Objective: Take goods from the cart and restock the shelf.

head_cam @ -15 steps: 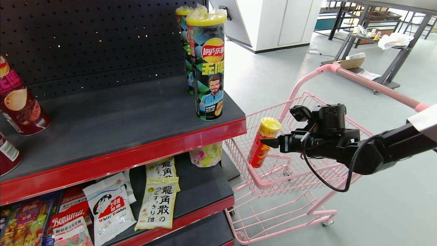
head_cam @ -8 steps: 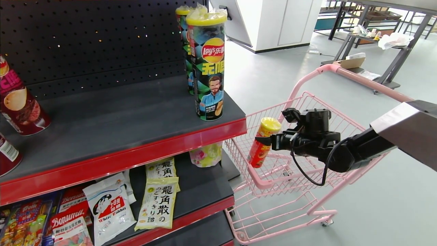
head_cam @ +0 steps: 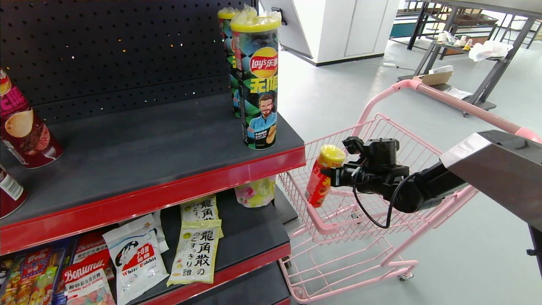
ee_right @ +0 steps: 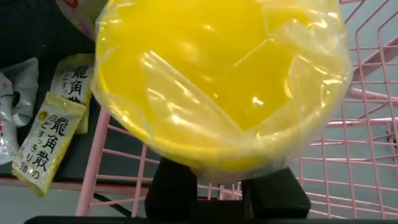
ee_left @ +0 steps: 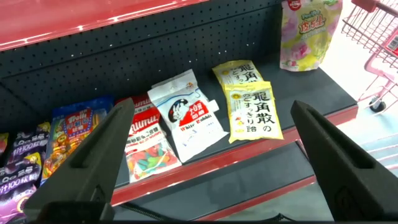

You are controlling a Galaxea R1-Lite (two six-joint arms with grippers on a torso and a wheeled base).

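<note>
Can (head_cam: pixel 318 183) leans in the cart (head_cam: pixel 315 218), at the corner nearest the shelf (head_cam: pixel 148 144). The right gripper (head_cam: pixel 329 173) clasps it just under the yellow lid (ee_right: pixel 217 81), probably to lift it out. The left gripper (ee_left: pixel 211 168) hangs wide open before the lower shelf (ee_left: pixel 323 106), holding nothing.

Right hand (head_cam: pixel 328 171) and chip can (head_cam: pixel 318 186) closer to shelf (head_cam: pixel 169 186).
</note>
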